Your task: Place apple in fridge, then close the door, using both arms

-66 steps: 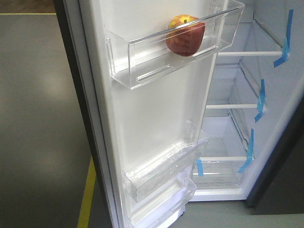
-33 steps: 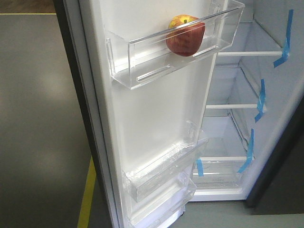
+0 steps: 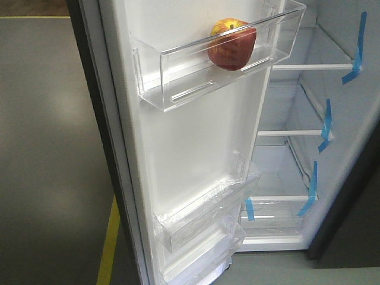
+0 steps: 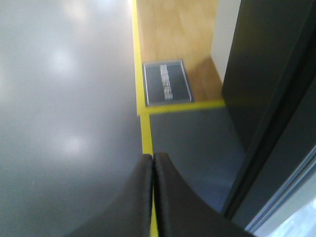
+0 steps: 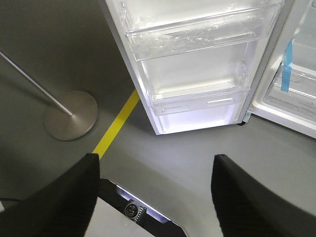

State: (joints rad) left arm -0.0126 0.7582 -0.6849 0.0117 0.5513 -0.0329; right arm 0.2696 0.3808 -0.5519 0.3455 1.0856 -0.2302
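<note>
A red apple (image 3: 231, 44) with a yellow top sits in the upper clear bin (image 3: 196, 71) of the open fridge door (image 3: 178, 148). Behind the door, the white fridge (image 3: 297, 154) interior shows glass shelves and blue tape strips (image 3: 324, 126). In the left wrist view my left gripper (image 4: 152, 157) is shut with nothing in it, hanging over the grey floor beside the door's dark outer face (image 4: 266, 98). My right gripper (image 5: 154, 163) is open and empty, high above the floor in front of the door's lower bins (image 5: 197, 34). No arm shows in the front view.
A yellow floor line (image 3: 108, 243) runs past the door's foot. A metal stand with a round base (image 5: 71, 115) is on the floor left of the door. A grey mat (image 4: 166, 82) lies on wooden flooring farther off. The robot's base edge (image 5: 136, 210) lies below the right gripper.
</note>
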